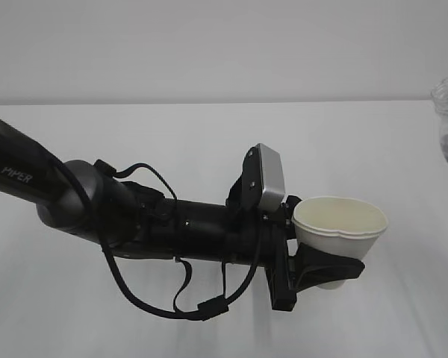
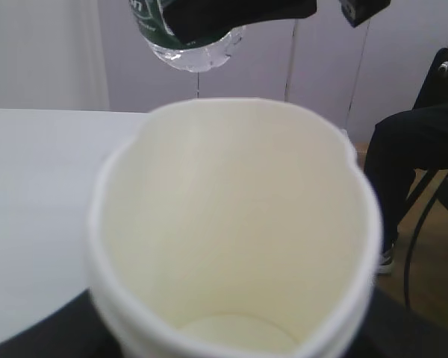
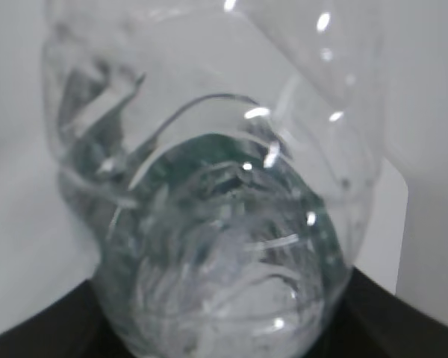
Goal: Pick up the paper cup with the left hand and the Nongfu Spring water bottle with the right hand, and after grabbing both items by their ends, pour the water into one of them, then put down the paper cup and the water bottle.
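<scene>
Above the table, left hand clamps paper cup; right hand grips bottle.

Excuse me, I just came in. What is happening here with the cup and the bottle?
The left gripper holds a paper cup up above the white table, squeezing it so the rim is dented. The right gripper, hardly visible itself, holds a clear water bottle higher up, beyond the cup. Little or no water shows in the cup, so pouring seems not to have started.
</scene>
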You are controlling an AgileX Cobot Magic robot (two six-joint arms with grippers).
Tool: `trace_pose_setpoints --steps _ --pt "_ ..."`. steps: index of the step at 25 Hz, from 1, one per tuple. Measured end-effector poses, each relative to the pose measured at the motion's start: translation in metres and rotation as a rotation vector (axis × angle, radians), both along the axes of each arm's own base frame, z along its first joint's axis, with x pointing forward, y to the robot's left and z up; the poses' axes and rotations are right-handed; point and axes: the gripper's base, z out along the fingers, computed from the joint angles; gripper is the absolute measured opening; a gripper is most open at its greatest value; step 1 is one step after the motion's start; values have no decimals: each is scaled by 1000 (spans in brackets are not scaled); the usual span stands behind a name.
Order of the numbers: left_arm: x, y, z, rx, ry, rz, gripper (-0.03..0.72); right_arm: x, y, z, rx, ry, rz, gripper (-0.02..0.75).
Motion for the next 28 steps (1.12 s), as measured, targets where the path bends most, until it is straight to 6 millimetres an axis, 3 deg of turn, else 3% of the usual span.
trace_pose_setpoints --steps 10,20,28 --pt "9 -8 12 -43 -31 16 403 0 -3 0 -112 3 30 426" --pt "-4 -30 18 -41 -55 -12 403 0 -4 1 -193 -7 68 425" --pt "-3 -31 18 -45 -46 5 403 1 -5 1 -281 -11 99 424"
